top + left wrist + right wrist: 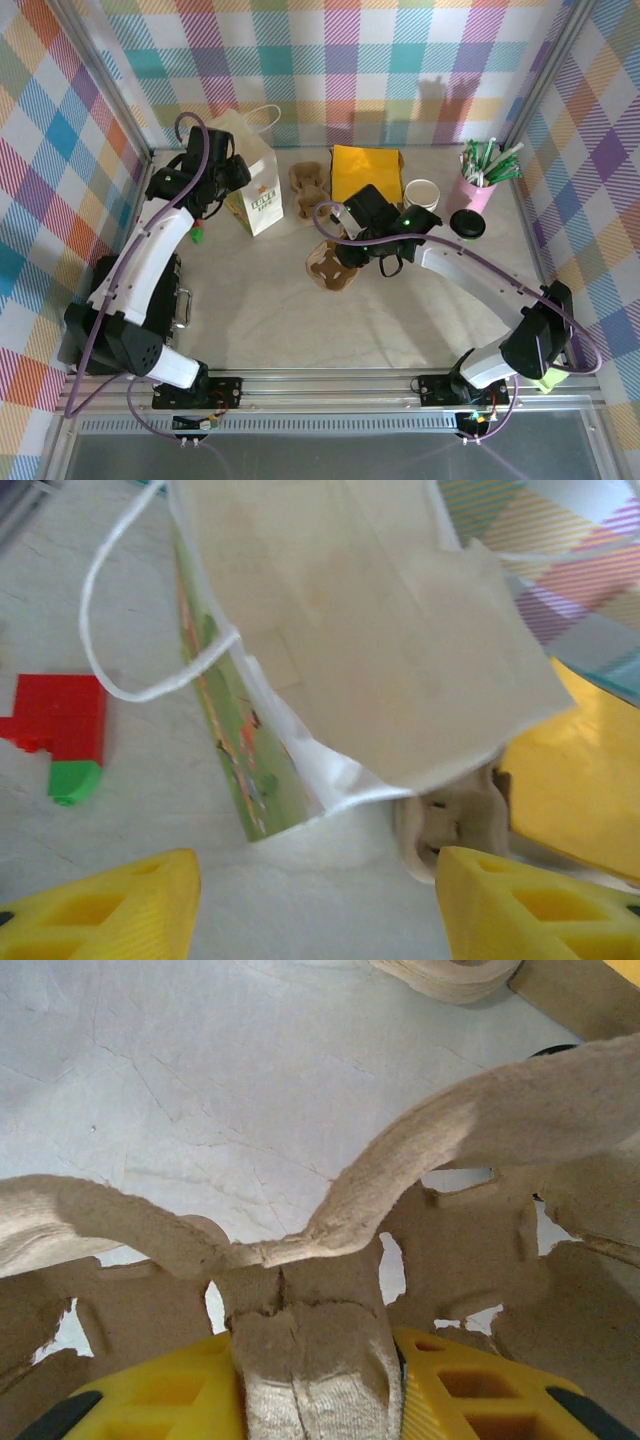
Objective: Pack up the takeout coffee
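The takeout coffee's loose round black lid lies at the right beside the pink cup [478, 187]. My right gripper [347, 256] [315, 1365] is shut on the middle ridge of a brown pulp cup carrier [328, 270] [470, 1140] at the table's centre, left of the coffee. My left gripper [223, 181] [318, 900] is open beside the white paper bag [250, 185] [380, 630]. The bag stands with its mouth open. Nothing lies between the left yellow fingers [110, 910].
A second pulp carrier [308, 190] [455, 825] and a yellow packet [365, 172] [580, 780] sit right of the bag. The coffee's open white cup [421, 193] stands by the pink cup of straws. Red and green bricks [60, 730] lie left of the bag.
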Controlling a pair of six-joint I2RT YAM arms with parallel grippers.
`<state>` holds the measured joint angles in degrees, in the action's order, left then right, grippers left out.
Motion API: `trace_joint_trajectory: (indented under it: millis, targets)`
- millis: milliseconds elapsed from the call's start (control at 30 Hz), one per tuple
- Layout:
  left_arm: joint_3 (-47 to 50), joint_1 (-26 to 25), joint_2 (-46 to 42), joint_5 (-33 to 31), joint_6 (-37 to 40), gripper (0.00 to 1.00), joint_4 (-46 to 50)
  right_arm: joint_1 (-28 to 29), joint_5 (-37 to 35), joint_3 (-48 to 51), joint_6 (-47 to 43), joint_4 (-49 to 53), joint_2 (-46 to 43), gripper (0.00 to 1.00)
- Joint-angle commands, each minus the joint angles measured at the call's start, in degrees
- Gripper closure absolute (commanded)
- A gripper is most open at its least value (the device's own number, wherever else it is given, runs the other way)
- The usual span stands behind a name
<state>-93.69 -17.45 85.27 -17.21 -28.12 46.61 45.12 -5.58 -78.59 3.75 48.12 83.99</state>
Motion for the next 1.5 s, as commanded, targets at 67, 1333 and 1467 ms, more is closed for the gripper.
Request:
trace_joint_trajectory:
  millis: [67,1333,1467]
  targets:
    - [-5.2,1.8,4.5,-5.0,-2.1,0.38,0.9,0.3,-0.7,0.7,-1.0,1.1,-2.6,0.62]
    - [-13.8,5.4,10.5,7.6,0.8,1.00,14.8,0.3,0.2,-2.9,-0.3,6.2,-6.4,0.62]
    - [-9.5,5.4,5.9,10.4,1.5,1.00,16.3,0.3,0.9,-4.2,-0.4,7.3,-7.2,0.62]
